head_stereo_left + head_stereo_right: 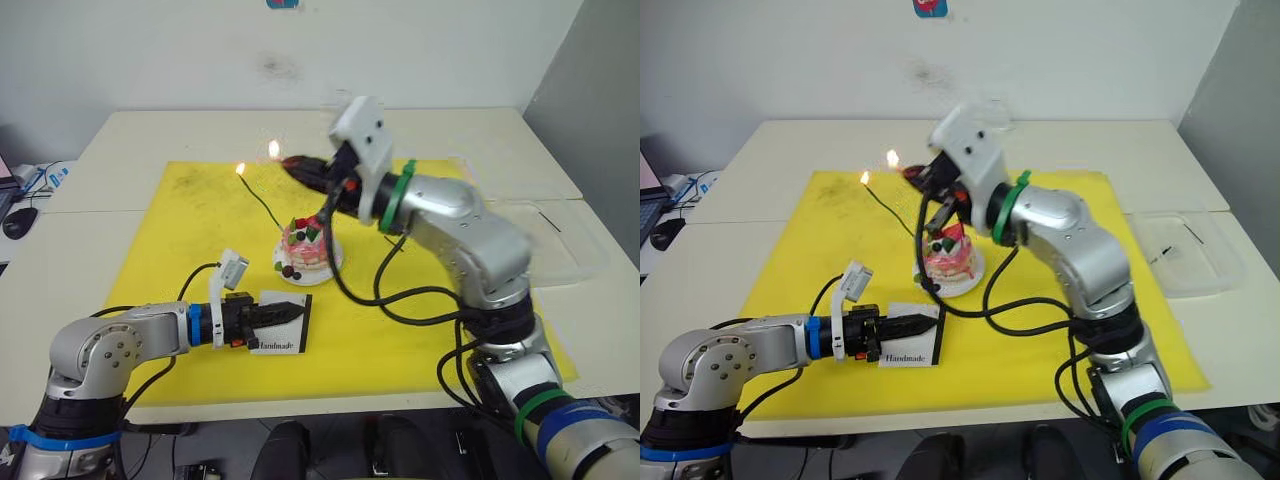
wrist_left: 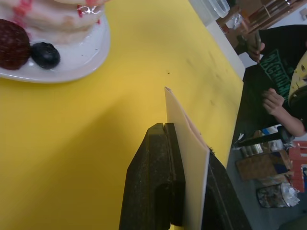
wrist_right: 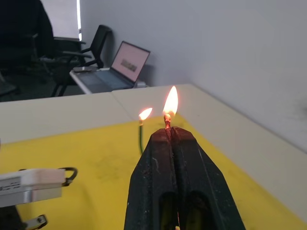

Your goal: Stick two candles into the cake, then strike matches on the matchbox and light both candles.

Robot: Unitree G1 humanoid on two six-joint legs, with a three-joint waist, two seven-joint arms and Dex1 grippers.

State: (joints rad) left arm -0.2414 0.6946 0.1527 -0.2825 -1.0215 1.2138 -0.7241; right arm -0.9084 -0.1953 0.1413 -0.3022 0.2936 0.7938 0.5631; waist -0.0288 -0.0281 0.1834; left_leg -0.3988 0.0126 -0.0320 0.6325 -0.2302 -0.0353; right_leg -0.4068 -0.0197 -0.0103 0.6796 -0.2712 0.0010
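Burning at its tip, green candle [image 3: 141, 136] stands lit; R fingers [image 3: 170, 136] clamp flaming match [image 3: 167, 122], L fingers [image 2: 184, 143] clamp matchbox [image 2: 188, 158].

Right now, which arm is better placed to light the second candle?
Right. Its tool is shut on a burning match raised near the green candle, whose tip is already lit. The left tool is shut on the matchbox down on the yellow mat.
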